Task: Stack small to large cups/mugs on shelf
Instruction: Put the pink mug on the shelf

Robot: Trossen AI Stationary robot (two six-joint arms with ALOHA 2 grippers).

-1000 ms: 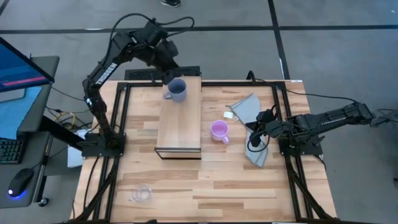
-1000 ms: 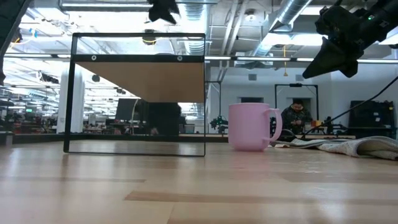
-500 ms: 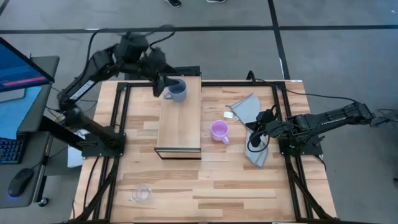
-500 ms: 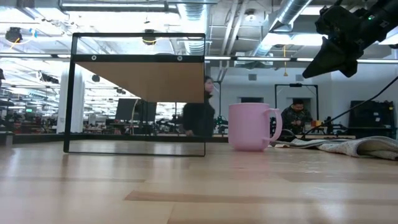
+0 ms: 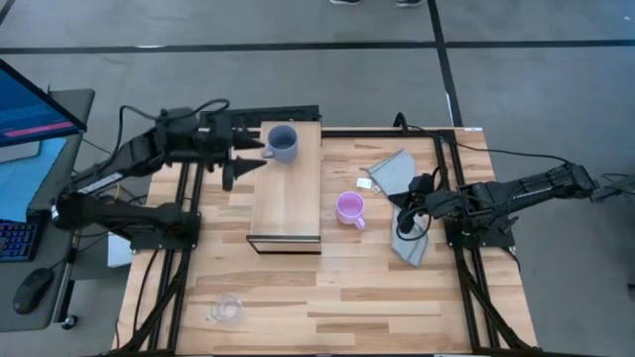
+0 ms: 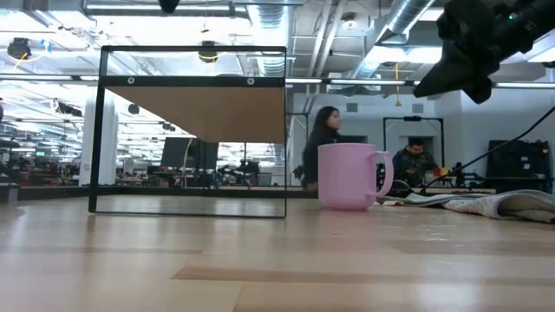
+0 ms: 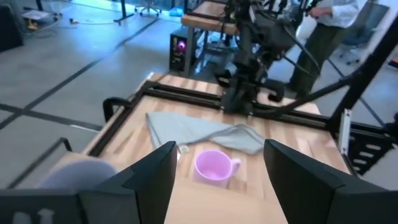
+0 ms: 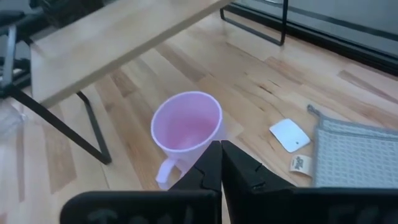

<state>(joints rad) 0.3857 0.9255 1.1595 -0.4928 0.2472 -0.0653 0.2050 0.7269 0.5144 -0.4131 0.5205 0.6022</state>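
High view, shelf: long rectangular light-wood raised shelf (image 5: 286,193) with a dark near end, standing on the slatted wooden tabletop (image 5: 327,288).
High view, largest mug: grey-blue handled mug (image 5: 282,144) upright on the shelf's far end, handle toward the left arm.
High view, medium mug: lilac-purple handled mug (image 5: 349,208) upright on the tabletop, just beside the shelf's right edge, not on it.
High view, smallest cup: small clear transparent cup (image 5: 226,309) on the tabletop near the front left corner, well apart from the shelf.
High view, left gripper (image 5: 238,164): beside the shelf's left edge, near the grey-blue mug but apart from it, fingers spread, holding nothing.
High view, right gripper (image 5: 405,226): over a grey folded cloth (image 5: 405,178) to the right of the lilac mug, clear of the mug.
Low view: lilac mug (image 6: 349,177) stands on the tabletop to the right of the shelf's dark frame (image 6: 192,130); a dark gripper hangs above at upper right; a person in the room behind.
Left wrist view: two dark fingers (image 7: 149,174) stand wide apart, empty; between them, farther off, the lilac mug (image 7: 214,167) and the grey cloth (image 7: 186,129); blurred grey-blue mug (image 7: 74,171) close by.
Right wrist view: dark fingertips (image 8: 211,163) pressed together, gripping nothing; lilac mug (image 8: 185,127) just beyond them, open side up; a small white tag (image 8: 288,134) beside the cloth (image 8: 354,155).
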